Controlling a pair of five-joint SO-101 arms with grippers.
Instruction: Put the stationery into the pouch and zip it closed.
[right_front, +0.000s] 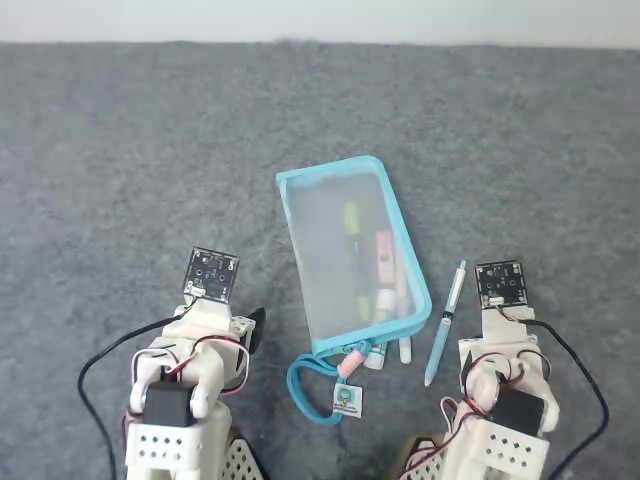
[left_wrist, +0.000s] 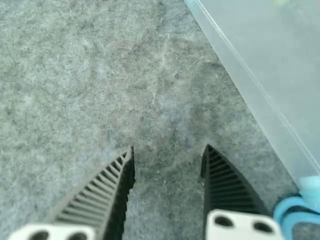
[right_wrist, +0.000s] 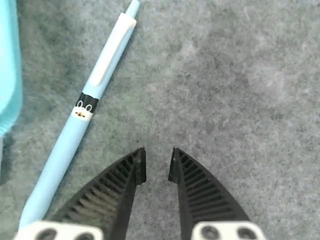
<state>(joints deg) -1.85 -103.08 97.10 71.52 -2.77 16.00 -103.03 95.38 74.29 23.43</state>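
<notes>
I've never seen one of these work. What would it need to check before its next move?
1. The pen lies loose beside the pouch: ok.
2. The right gripper is empty, jaws slightly apart, next to the pen: ok.
3. The left gripper is empty and open by the pouch: ok.
4. Mouth of the pouch clear: not ok, markers poke out.
5. Zip closed: not ok.
6. Mouth wide enough for the pen: cannot tell.

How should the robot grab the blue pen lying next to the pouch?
Grab the blue pen around the middle of its barrel, coming straight down from above with the right pincer turned across it. It lies flat on the carpet, long and thin, so only its narrow width fits inside.
</notes>
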